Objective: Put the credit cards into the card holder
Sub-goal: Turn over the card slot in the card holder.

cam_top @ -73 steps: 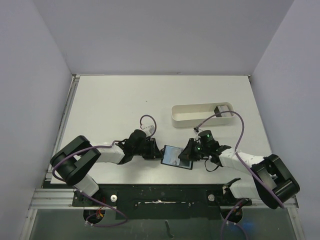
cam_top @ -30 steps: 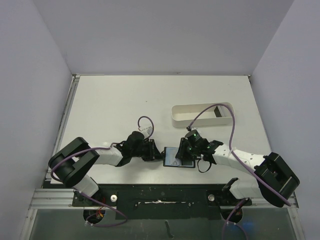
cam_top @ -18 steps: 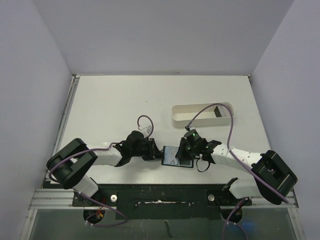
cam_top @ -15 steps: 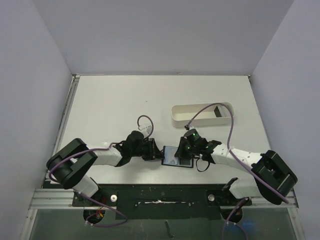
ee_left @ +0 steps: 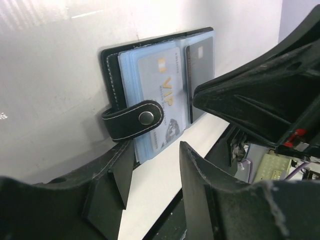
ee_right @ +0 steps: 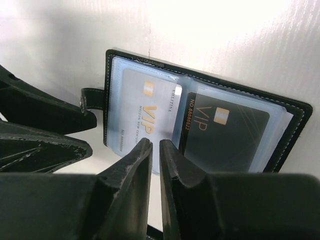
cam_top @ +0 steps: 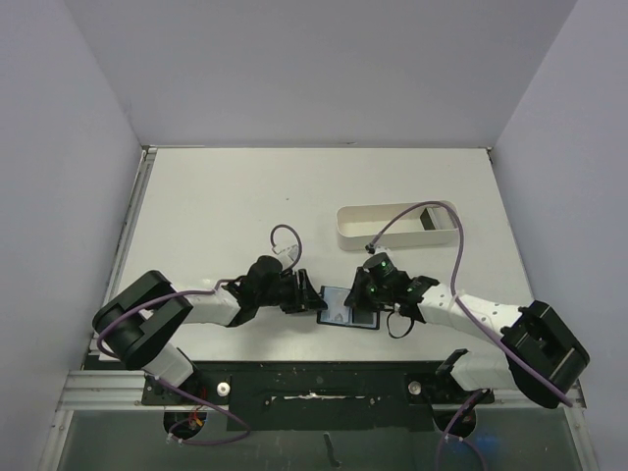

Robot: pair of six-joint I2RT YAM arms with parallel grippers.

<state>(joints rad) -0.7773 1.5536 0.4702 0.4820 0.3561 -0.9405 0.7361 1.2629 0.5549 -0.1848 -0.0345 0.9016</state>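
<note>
White table [cam_top: 245, 196]; open card holder [ee_right: 181, 107] partly behind right hand [ee_right: 154, 145].

Card holder [cam_top: 345, 306]: black, white stitching, pale blue clear sleeves. Snap tab [ee_left: 134, 120]: black, silver stud. Light card [ee_right: 150, 107]: grey-blue, gold VIP lettering. Dark card [ee_right: 225, 132]: near-black, gold VIP. Tray [cam_top: 383, 236] white; table [cam_top: 226, 196] white.

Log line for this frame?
card holder open | credit cards in pockets | left gripper open by snap tab | right gripper shut, empty
</note>
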